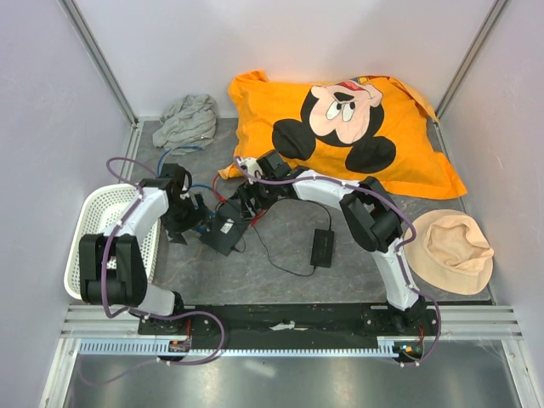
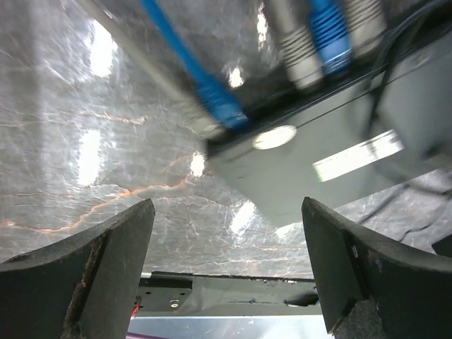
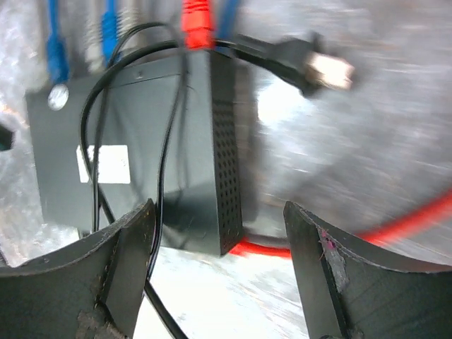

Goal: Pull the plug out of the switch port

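Left gripper (image 2: pixel 226 212) and right gripper (image 3: pixel 219 208) hang over the switch (image 3: pixel 141 134), fingers spread, empty; red plug (image 3: pixel 196 25) sits plugged in.

- Switch (image 1: pixel 223 231) sits mid-counter (image 1: pixel 280 289), a little left of centre.
- Power brick (image 1: pixel 322 247) lies off to its right.
- Basket (image 1: pixel 95 212) far left, hat (image 1: pixel 448 249) far right.
- Pillow (image 1: pixel 340 127) and crumpled cloth (image 1: pixel 187 119) behind, cloth leftmost.

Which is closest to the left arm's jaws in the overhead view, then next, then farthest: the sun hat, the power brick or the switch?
1. The switch, just right of them.
2. The power brick, mid-table, further right.
3. The sun hat, far right edge.
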`<state>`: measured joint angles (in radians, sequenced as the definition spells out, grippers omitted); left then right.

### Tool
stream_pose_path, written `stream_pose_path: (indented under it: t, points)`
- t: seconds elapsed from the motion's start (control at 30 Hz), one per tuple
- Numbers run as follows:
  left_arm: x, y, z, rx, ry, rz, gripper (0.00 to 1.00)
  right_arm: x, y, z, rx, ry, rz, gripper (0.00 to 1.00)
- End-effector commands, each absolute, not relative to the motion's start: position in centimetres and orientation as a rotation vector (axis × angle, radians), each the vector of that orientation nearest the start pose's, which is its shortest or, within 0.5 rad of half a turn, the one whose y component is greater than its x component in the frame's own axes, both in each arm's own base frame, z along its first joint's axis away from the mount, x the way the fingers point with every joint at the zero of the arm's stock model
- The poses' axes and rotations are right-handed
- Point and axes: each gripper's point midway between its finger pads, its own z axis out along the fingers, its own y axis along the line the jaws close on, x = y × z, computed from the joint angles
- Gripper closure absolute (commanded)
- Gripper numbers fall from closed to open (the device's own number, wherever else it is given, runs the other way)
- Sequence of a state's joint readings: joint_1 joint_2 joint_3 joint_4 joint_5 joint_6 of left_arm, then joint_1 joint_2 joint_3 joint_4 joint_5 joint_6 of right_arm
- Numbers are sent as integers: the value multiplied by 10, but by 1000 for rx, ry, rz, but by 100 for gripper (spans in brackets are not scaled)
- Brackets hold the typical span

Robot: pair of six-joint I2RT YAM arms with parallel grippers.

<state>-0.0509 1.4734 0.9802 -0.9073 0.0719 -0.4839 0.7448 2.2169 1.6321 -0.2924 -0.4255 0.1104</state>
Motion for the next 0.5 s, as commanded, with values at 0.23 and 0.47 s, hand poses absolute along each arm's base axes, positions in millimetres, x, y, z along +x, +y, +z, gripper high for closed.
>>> stream_pose_path:
  t: [0.23,0.47]
  points:
    - [264,-76,72,-344,2693,-432,9,365,361,70,-1027,2280,775,2]
    - [290,-67,99,-369,2553,-455,10,348,343,147,-1159,1953,681,2]
